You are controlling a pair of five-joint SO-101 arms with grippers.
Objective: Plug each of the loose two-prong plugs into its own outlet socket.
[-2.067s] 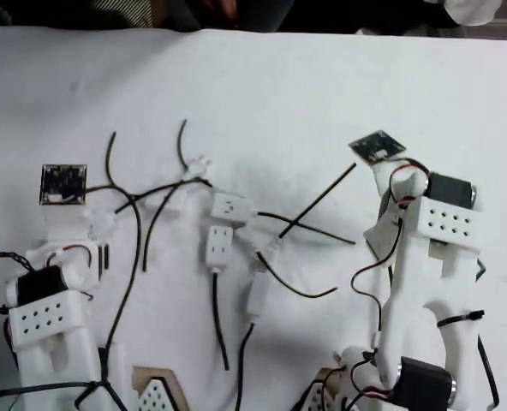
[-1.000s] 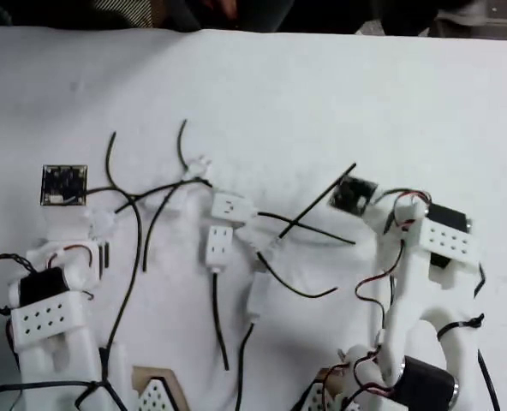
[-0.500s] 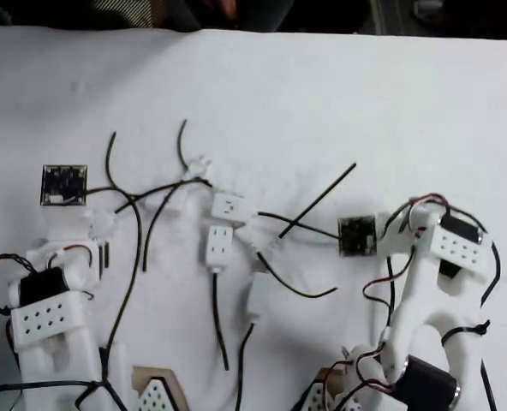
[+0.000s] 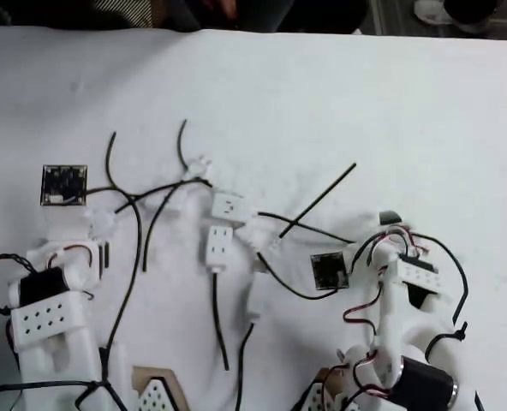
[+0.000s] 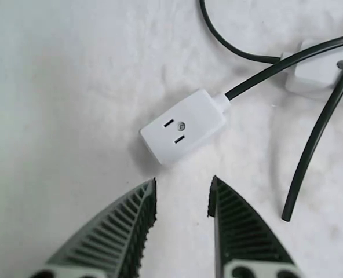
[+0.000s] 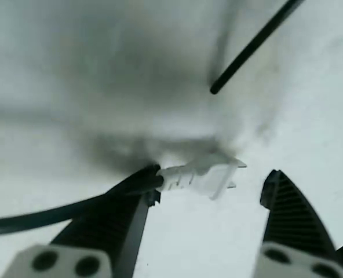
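Observation:
My left gripper (image 5: 182, 185) is open, just short of a white two-slot socket (image 5: 183, 126) lying face up on the white table, its black cable running away from it. In the high view this socket (image 4: 99, 224) lies beside the left arm (image 4: 44, 300). My right gripper (image 6: 212, 176) is open around a white two-prong plug (image 6: 201, 177); one finger (image 6: 125, 202) touches the plug's cable end, the other stands apart. Two more white sockets (image 4: 232, 206) (image 4: 218, 242) lie mid-table, near a loose plug (image 4: 268, 242) and a small plug (image 4: 199, 164).
Black cables (image 4: 134, 257) criss-cross the middle of the table, and a straight black cable piece (image 4: 322, 195) lies by the right arm (image 4: 408, 278). A larger white connector (image 4: 257, 296) lies toward the front. The far strip of the white cloth is bare.
The right arm has folded back and swung left toward the front, its wrist camera board dropping from far right-centre to beside the cables. The left arm has not moved.

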